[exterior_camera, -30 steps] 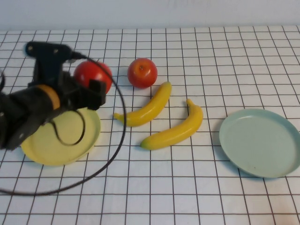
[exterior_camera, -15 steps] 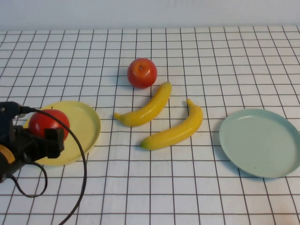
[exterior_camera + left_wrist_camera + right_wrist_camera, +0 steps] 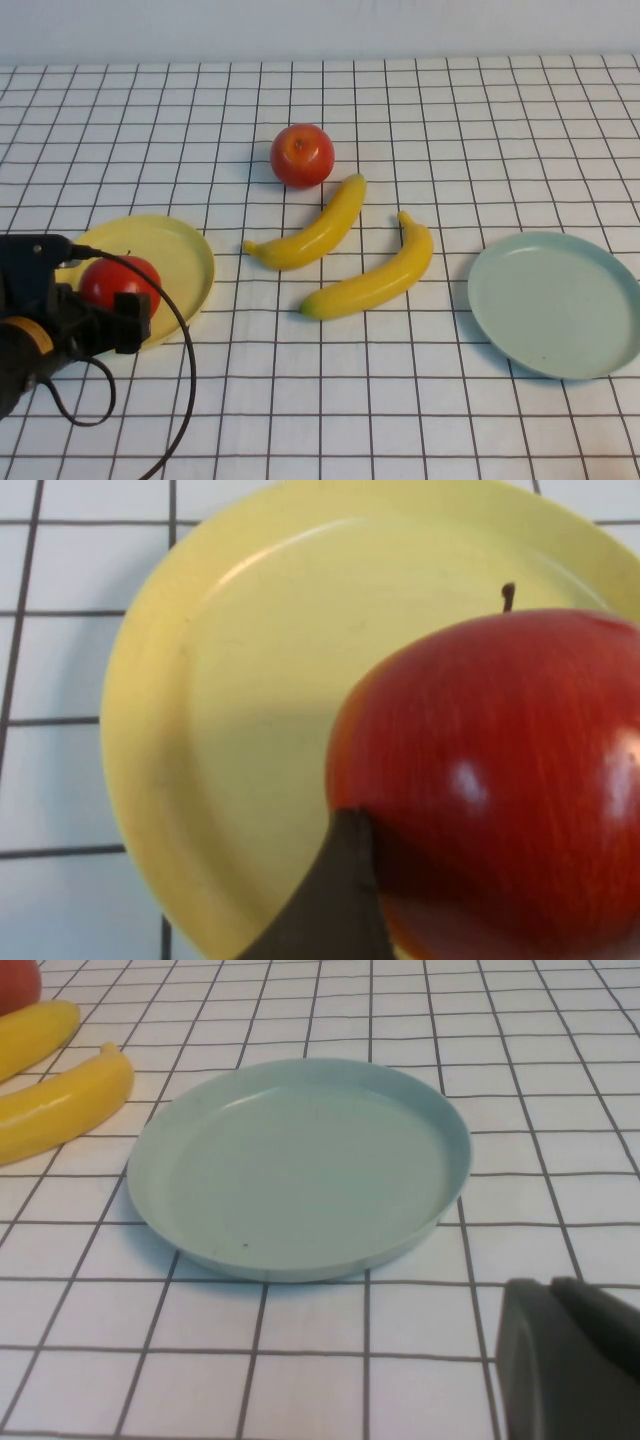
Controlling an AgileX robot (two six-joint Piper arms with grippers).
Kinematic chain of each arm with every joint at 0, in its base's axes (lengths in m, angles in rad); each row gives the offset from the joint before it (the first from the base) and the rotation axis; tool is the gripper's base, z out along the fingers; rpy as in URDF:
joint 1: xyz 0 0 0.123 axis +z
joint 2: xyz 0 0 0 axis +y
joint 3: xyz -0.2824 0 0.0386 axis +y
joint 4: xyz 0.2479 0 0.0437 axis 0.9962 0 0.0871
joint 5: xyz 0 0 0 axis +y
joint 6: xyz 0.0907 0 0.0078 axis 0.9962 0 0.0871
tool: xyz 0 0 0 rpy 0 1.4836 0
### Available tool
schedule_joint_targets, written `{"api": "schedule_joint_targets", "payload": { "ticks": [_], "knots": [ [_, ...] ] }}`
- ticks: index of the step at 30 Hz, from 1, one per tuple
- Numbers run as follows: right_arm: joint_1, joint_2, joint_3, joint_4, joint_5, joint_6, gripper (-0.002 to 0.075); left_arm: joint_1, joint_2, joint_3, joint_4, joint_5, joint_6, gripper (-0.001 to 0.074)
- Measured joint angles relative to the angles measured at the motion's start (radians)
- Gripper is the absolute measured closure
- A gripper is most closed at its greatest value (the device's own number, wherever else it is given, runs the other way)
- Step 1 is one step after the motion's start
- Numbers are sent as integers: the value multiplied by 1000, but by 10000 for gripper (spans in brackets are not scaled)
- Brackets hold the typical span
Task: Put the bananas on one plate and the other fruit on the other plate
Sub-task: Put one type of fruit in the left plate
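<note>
step: first apple to yellow plate (image 3: 185, 255) | left pincer (image 3: 105, 300) open, apple (image 3: 120, 283) resting on it | next: withdraw | right pincer (image 3: 565, 1360) beside mint plate (image 3: 300, 1165), grip unclear

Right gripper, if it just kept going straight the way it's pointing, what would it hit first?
Probably the mint plate. The right gripper shows only in its wrist view, near the plate's rim, and the plate lies straight ahead on the table. Past it lie the bananas. The left gripper is open beside an apple on the yellow plate.
</note>
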Motion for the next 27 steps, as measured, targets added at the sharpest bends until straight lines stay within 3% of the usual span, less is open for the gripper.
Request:
{"api": "schedule_joint_targets", "payload": {
  "ticks": [21,27],
  "knots": [
    [0,0,0,0,0,0,743,7,-36,0,18,-53,32,119],
    [0,0,0,0,0,0,743,18,-36,0,86,-71,54,67]
  ]
}}
